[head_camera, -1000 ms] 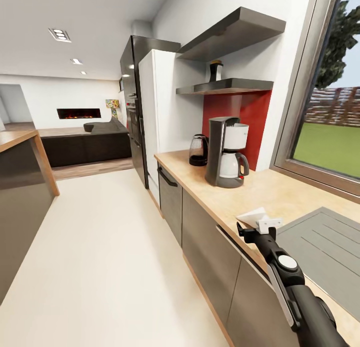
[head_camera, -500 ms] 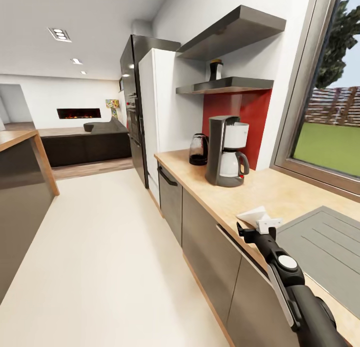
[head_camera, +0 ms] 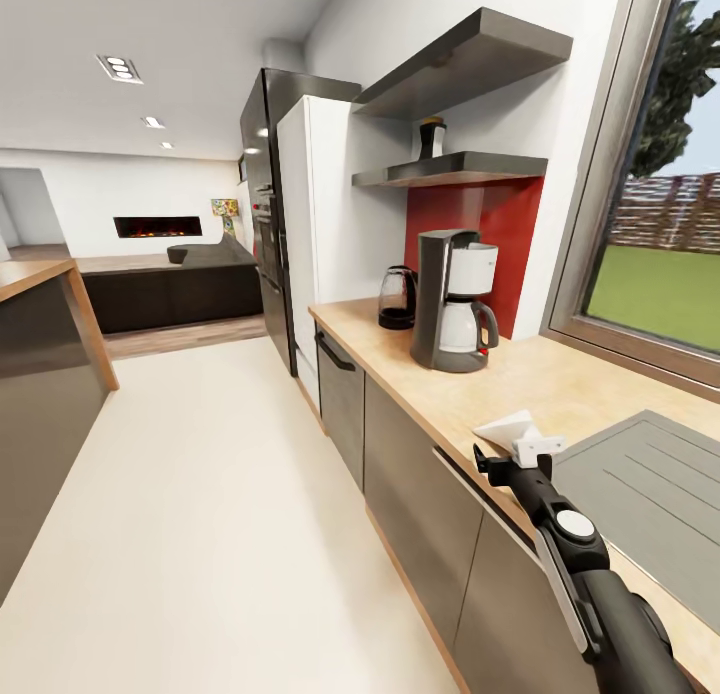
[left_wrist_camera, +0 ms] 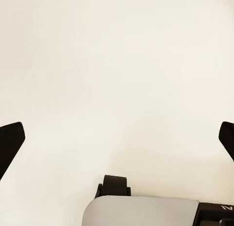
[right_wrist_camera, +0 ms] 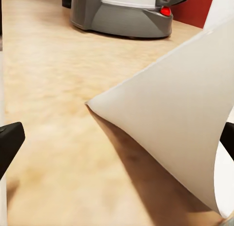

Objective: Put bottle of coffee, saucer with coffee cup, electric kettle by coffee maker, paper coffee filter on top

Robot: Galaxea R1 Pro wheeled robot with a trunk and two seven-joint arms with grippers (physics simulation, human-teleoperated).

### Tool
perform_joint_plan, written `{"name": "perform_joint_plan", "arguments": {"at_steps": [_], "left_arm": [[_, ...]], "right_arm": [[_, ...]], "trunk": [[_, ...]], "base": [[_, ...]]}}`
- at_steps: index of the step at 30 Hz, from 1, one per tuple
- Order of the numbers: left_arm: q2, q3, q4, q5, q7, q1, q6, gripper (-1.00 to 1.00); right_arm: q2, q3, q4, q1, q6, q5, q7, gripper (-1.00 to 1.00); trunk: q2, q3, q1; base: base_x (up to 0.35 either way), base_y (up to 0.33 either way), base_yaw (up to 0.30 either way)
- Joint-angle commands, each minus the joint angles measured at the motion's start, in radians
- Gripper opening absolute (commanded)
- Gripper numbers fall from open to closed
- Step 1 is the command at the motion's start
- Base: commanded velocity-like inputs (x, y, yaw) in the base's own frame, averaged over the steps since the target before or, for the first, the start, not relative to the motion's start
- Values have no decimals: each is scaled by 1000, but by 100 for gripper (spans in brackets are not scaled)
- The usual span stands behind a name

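Resting on the kitchen countertop (head_camera: 450, 399) near the sink (head_camera: 650, 494), the paper coffee filter (head_camera: 505, 430) sits between the right gripper's (head_camera: 527, 451) spread fingers, apart from the coffee maker (head_camera: 452, 301). The left gripper's (left_wrist_camera: 117, 138) jaws are spread over pale floor (left_wrist_camera: 117, 65).

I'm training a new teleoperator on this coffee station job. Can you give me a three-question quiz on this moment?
1. True or false: the electric kettle stands on the kitchen countertop beside the coffee maker.
2. Where is the bottle of coffee? A) kitchen shelf B) countertop C) floor
3. Fill in: the right tool is at the paper coffee ____.

Key: 1 true; 2 A; 3 filter.
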Motion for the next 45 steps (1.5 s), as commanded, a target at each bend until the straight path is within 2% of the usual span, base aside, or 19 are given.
{"name": "perform_joint_plan", "arguments": {"at_steps": [1, 45], "left_arm": [[0, 1, -1, 1, 0, 0, -1, 100], [1, 2, -1, 1, 0, 0, -1, 100]], "right_arm": [[0, -1, -2, -1, 6, 5, 4, 100], [0, -1, -2, 0, 6, 6, -1, 100]], "trunk": [[0, -1, 0], [0, -1, 0]], "base": [[0, 0, 0], [25, 3, 0]]}}
